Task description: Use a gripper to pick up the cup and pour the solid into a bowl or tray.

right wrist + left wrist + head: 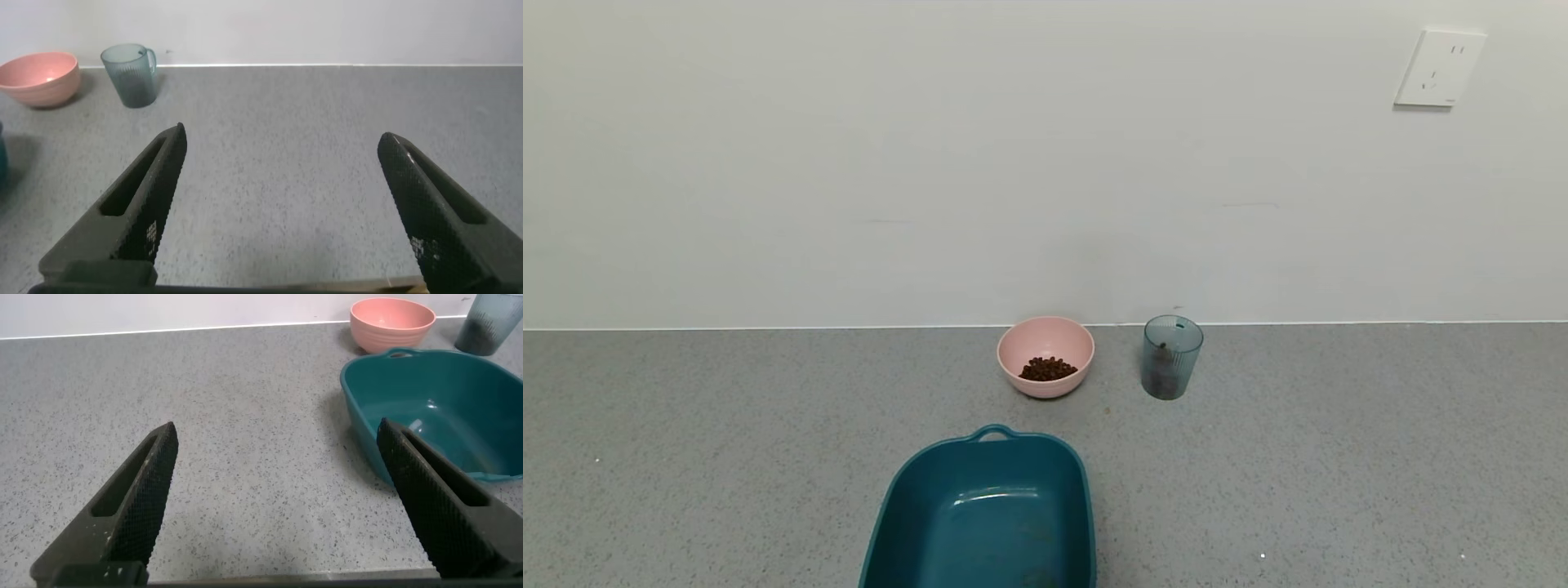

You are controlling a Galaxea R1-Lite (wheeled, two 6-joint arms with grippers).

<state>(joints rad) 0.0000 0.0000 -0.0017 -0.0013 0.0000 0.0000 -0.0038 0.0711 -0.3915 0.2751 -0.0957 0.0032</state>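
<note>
The ribbed blue-grey cup [1172,357] stands upright by the back wall, to the right of the pink bowl [1045,356]. Dark brown pellets [1048,369] lie in the bowl's bottom. A few dark specks show inside the cup. Neither arm appears in the head view. In the left wrist view my left gripper [278,433] is open over bare counter, with the bowl [391,323] and cup [491,323] far ahead. My right gripper [282,139] is open too, over bare counter, with the cup [130,74] and bowl [39,77] far off.
A larger teal tray with a handle [984,514] sits at the counter's front middle, and its rim [368,408] is close beside my left gripper's finger. A white wall socket [1439,69] is high on the right. The grey speckled counter [1339,457] spreads on both sides.
</note>
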